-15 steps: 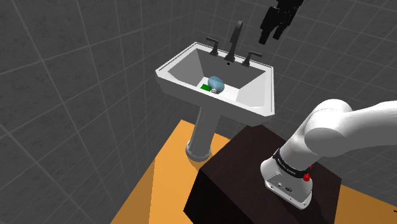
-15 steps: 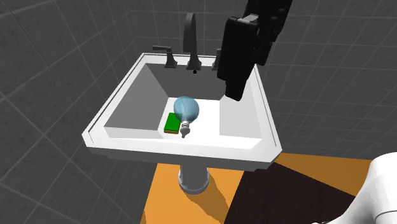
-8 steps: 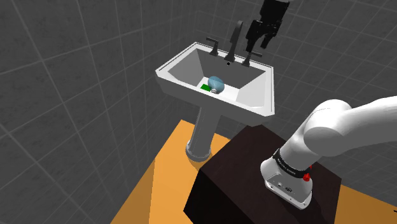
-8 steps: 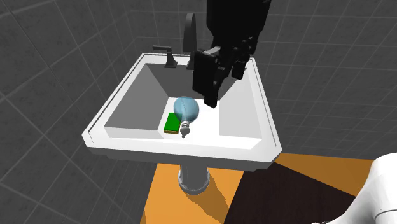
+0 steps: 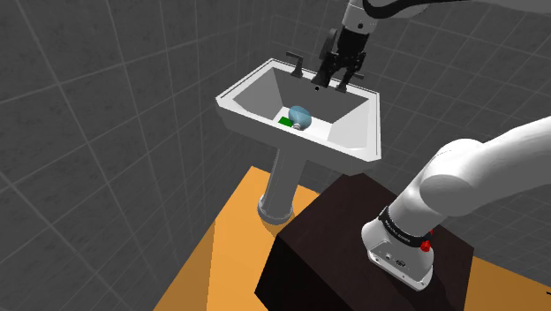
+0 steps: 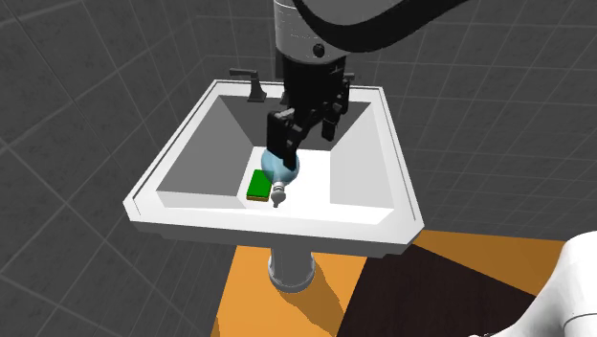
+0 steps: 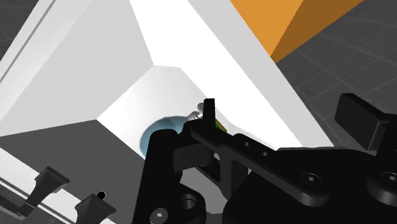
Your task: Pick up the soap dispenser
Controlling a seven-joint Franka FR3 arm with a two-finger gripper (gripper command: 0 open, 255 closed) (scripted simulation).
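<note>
Starting at the second exterior view's left: the white sink (image 6: 191, 206) on its pedestal, basin sloping down to a flat floor. On that floor lies a green sponge (image 6: 258, 185), and touching it on its right is the soap dispenser (image 6: 286, 172), a round pale-blue bulb with a silvery pump. It's on its side. The long axis runs from the back of the basin to the front rim, and the pump points at the front rim.

Next across, the end effector (image 6: 307, 144) hangs over the basin, released, its two black fingers standing apart with nothing between them. One finger overlaps the back of the bulb in this view. The shoulder view sorts out the depth: the end effector (image 5: 330, 82) is high, up by the faucet (image 5: 329, 49) at the back, and the dispenser (image 5: 301, 115) sits lower and toward the front rim. So the target lies down and forward of the fingers, not yet between them.

My read is that the approach is under way and the grasp not begun. The descent should straddle the bulb across that axis. The round body may roll toward the sponge.
</note>
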